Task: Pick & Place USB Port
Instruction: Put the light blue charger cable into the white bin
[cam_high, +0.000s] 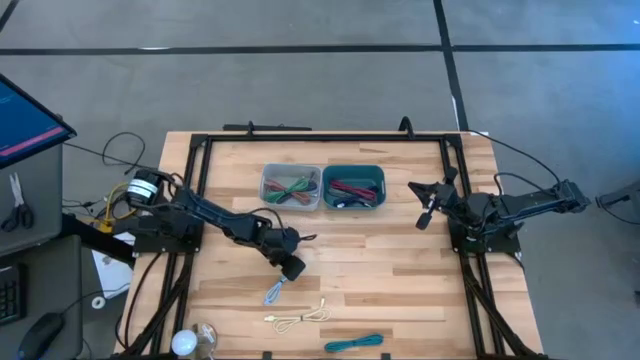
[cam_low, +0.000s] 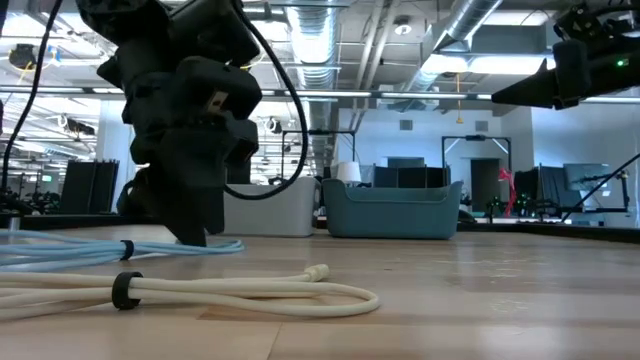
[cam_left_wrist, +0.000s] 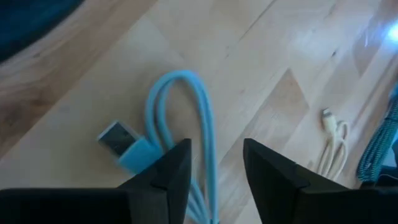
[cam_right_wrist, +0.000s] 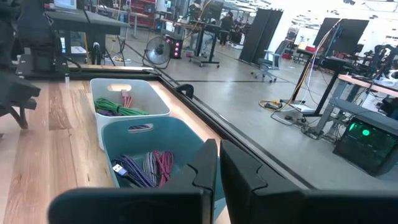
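Observation:
A light blue USB cable (cam_high: 274, 293) lies on the wooden table near the middle, its plug (cam_left_wrist: 115, 138) flat on the wood. My left gripper (cam_high: 292, 268) is down at the table over it and open (cam_left_wrist: 216, 149). Its two fingers stand on either side of one strand of the cable's loop (cam_left_wrist: 180, 81). The low view shows the gripper (cam_low: 195, 235) standing on the cable (cam_low: 60, 250). My right gripper (cam_high: 425, 207) waits at the table's right, raised, its fingers shut (cam_right_wrist: 219, 152) and empty. My left gripper comes at the light blue cable from above, fingers pointing down, astride one strand (cam_left_wrist: 208, 143) beside the plug. The cable lies slack on the table. I cannot tell whether the fingers touch it.
A cream cable (cam_high: 300, 318) and a teal braided cable (cam_high: 355, 343) lie toward the near edge. A white bin (cam_high: 291, 168) and a teal bin (cam_high: 353, 168), both holding coiled cables, stand at the far middle. A white round object (cam_high: 185, 343) lies at the near left corner.

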